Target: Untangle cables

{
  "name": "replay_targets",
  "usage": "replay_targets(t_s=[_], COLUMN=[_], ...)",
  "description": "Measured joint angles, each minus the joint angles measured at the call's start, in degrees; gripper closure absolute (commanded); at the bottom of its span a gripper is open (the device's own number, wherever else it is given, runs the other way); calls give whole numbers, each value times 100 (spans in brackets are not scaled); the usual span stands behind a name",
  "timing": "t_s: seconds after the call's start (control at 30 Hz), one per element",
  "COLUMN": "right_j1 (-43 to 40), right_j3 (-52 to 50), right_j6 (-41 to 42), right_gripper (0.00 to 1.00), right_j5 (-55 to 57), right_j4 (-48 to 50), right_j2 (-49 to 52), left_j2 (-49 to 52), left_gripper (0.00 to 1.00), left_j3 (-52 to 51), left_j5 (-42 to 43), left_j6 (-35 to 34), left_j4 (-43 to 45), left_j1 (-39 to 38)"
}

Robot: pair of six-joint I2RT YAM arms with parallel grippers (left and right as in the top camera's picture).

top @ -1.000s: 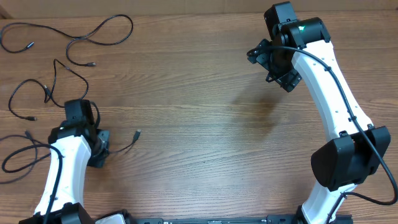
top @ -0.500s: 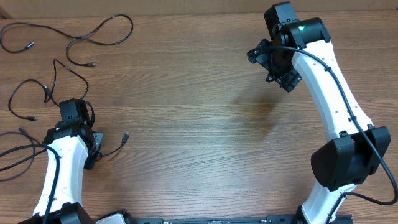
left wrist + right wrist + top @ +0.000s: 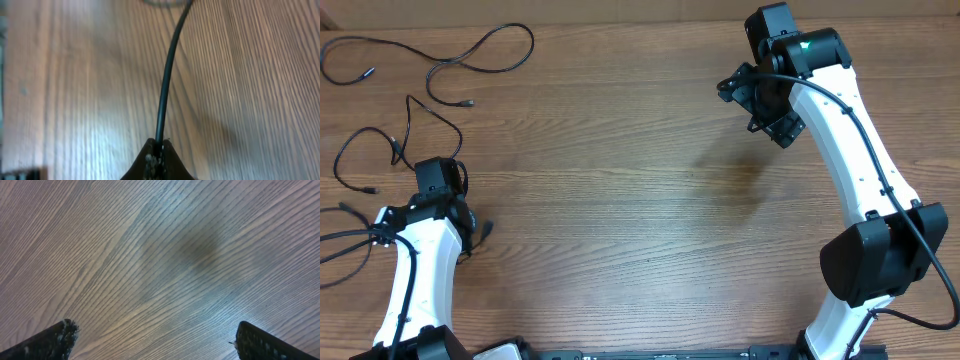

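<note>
Black cable (image 3: 167,75) pinched between left fingers (image 3: 141,169); right fingers (image 3: 50,342) apart.

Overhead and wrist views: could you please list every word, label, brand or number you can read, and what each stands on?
None: no text can be read in any view.
The wooden table, the cables, the left arm and the right arm show no lettering.
The green light on the right arm is a plain glow, not a sign.
The left tool, shut on a cable, bears no marking.
</note>
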Motion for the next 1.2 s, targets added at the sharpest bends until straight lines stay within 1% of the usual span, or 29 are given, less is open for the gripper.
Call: replay_targets(t_s=[0.2, 0.27, 0.37, 0.5, 0.63, 0.73, 0.83, 1.0, 1.2], right_j1=[0, 0, 0, -2, 0, 0, 0, 0, 0], right_j3=[0, 0, 0, 0, 0, 0, 0, 0, 0], right_j6=[0, 0, 0, 2, 0, 2, -2, 2, 2], right_gripper=[0, 0, 0, 0, 0, 0, 0, 0, 0], right_j5=[0, 2, 0, 0, 2, -2, 0, -2, 0], right_j4=[-4, 2, -2, 0, -2, 0, 0, 0, 0], right_j2=[0, 0, 0, 0, 0, 0, 0, 0, 0], left_j2=[0, 0, 0, 0, 0, 0, 0, 0, 0], left_gripper=[96, 95, 96, 96, 95, 96, 95, 95, 95], left_j3=[0, 0, 0, 0, 0, 0, 0, 0, 0], left_j5=[-850, -997, -1163, -1327, -1368, -1364, -1241, -498, 269], left_j6=[20, 216, 564, 800, 835, 664, 503, 391, 282], left_j4=[308, 407, 501, 562, 566, 623, 767, 1150, 1384], left_j1=[0, 0, 0, 26, 197, 503, 887, 1617, 2343])
